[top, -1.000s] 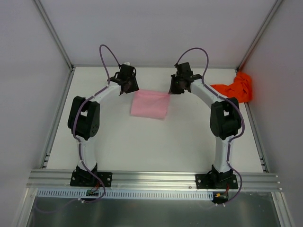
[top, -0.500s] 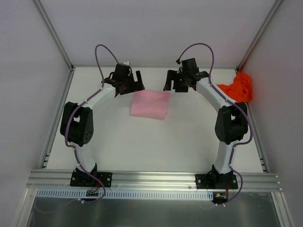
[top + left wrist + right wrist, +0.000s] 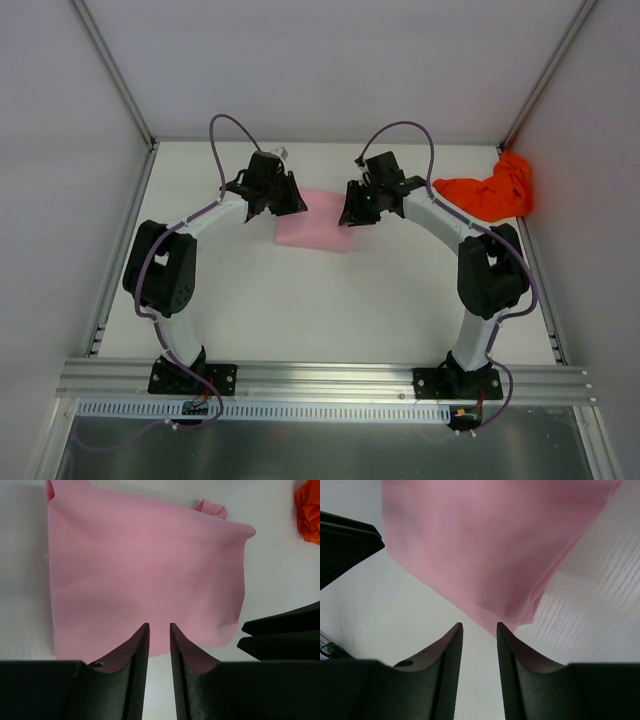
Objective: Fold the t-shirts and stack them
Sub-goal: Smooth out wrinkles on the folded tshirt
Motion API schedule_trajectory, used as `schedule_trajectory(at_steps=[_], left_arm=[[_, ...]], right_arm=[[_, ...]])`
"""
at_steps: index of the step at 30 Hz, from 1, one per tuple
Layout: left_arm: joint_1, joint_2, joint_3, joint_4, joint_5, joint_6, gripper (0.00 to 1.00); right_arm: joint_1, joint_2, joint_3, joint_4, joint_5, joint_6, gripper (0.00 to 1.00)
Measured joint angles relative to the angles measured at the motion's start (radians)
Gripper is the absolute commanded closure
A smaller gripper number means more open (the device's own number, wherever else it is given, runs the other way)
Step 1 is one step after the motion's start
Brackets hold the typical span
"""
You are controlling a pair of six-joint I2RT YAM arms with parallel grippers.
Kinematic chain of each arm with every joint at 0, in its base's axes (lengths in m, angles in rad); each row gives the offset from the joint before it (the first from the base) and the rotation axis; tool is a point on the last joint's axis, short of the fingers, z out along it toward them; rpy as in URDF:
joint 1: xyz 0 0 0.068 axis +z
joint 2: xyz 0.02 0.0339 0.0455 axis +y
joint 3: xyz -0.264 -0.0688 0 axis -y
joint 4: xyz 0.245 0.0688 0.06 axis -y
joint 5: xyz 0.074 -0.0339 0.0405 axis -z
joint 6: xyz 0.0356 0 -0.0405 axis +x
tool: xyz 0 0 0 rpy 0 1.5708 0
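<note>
pink t-shirt [image 3: 318, 230] is folded into a rough rectangle, lying flat on the white table [image 3: 300, 300], far-centre, right between the two grippers. Surface is mostly smooth; the left wrist view shows a small bunched bit of fabric poking out at its far edge and a slightly uneven right side. Orange-red t-shirt [image 3: 488, 192] is unfolded, crumpled in a heap at the far right corner by the side wall [image 3: 580, 200], well apart from the pink one, so nothing is stacked yet. Left gripper [image 3: 292, 203] sits over the pink shirt's left edge. Its jaws stand only a narrow slit apart with nothing in the slit; fabric and bare table show through it. Right gripper [image 3: 352, 213] mirrors it at the shirt's right edge, over a corner. Its jaws are parted a bit and also pinch nothing; the shirt corner sits just beyond the fingertips [image 3: 456, 630]. Neither set of tips touches the cloth. Each wrist camera catches the other gripper's black fingers at its frame edge. Both arms arch in from their bases on the aluminium rail [image 3: 320, 378] at the near edge.
</note>
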Motion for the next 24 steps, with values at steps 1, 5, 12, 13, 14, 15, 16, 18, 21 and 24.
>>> schedule_trajectory(at_steps=[1, 5, 12, 13, 14, 15, 16, 18, 21, 24], left_arm=[[0.000, 0.012, 0.010, 0.003, 0.003, -0.003, 0.79], [0.000, 0.098, 0.074, 0.021, 0.003, -0.009, 0.80], [0.000, 0.225, 0.122, 0.021, -0.008, -0.015, 0.80], [0.000, 0.240, 0.129, 0.020, -0.013, -0.015, 0.80], [0.001, 0.252, 0.134, 0.020, -0.017, -0.015, 0.80], [0.001, 0.259, 0.137, 0.020, -0.025, -0.015, 0.80], [0.001, 0.269, 0.139, 0.020, -0.029, -0.017, 0.80], [0.002, 0.282, 0.141, 0.021, -0.032, -0.021, 0.79], [0.002, 0.293, 0.143, 0.021, -0.032, -0.026, 0.76], [0.002, 0.293, 0.148, 0.021, -0.029, -0.028, 0.73]], right_arm=[[-0.002, 0.002, 0.005, 0.010, 0.000, 0.002, 0.69], [-0.006, 0.070, 0.094, 0.016, 0.000, 0.005, 0.73], [-0.016, 0.204, 0.127, 0.028, 0.019, -0.006, 0.73], [-0.020, 0.220, 0.127, 0.028, 0.020, -0.008, 0.73], [-0.024, 0.233, 0.127, 0.029, 0.022, -0.009, 0.73], [-0.030, 0.246, 0.127, 0.029, 0.023, -0.010, 0.72], [-0.035, 0.256, 0.127, 0.031, 0.024, -0.011, 0.72], [-0.045, 0.274, 0.127, 0.031, 0.024, -0.016, 0.68], [-0.057, 0.281, 0.127, 0.038, 0.014, -0.018, 0.61], [-0.059, 0.281, 0.134, 0.038, 0.010, -0.028, 0.53]])
